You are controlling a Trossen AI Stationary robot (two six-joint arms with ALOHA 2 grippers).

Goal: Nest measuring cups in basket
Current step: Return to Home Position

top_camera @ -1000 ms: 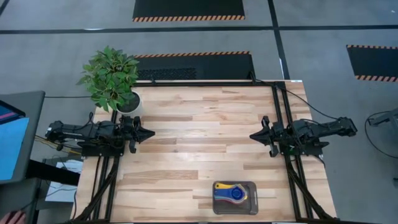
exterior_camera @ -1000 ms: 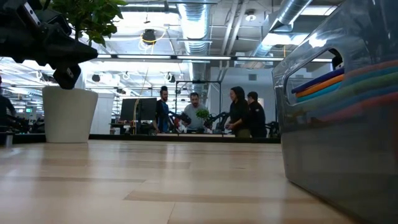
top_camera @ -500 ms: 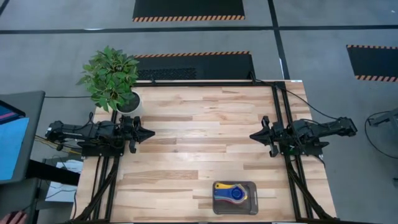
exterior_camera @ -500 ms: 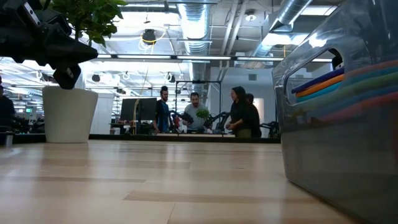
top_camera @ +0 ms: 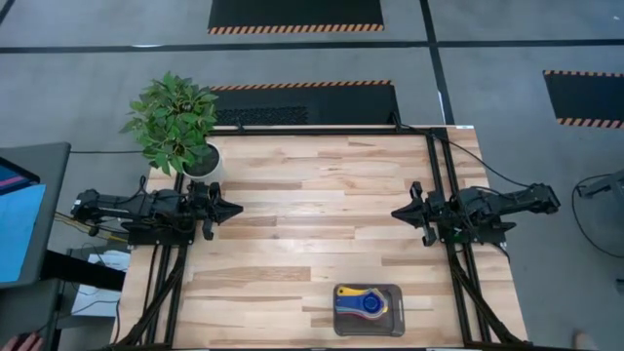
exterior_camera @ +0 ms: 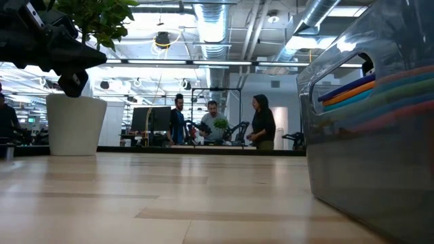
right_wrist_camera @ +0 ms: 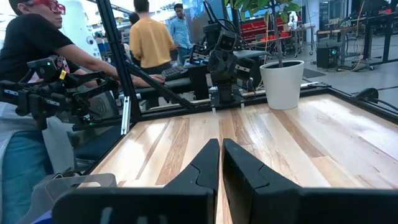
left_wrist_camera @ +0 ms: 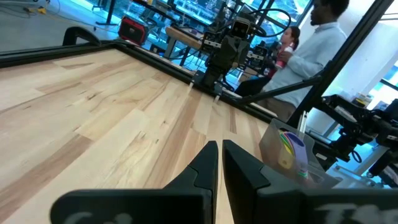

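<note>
Both arms are sitting pulled back at the bench sides, empty. My left gripper [top_camera: 237, 208] is hanging over the left edge and my right gripper [top_camera: 396, 212] over the right edge, tips facing each other across the bench [top_camera: 312, 195]. In both wrist views my fingers are clenched on nothing, with only a thin slit between them.

The basket [top_camera: 397, 314] is sitting at the near edge, right of centre, long axis running left-right. The measuring cups [top_camera: 366, 304] are lying nested inside it, blue on top of yellow. It lies nearer my right gripper, near-left of those fingers, and well apart from the left ones.

Judging by this, nesting is looking done, and if anything more is needed the right arm is reaching first.

The high view is giving layout only. The low view is showing the handles stacked in coloured layers through the basket wall. The left wrist view is catching the basket side-on. A potted plant [top_camera: 175, 122] is standing at the far left corner.
</note>
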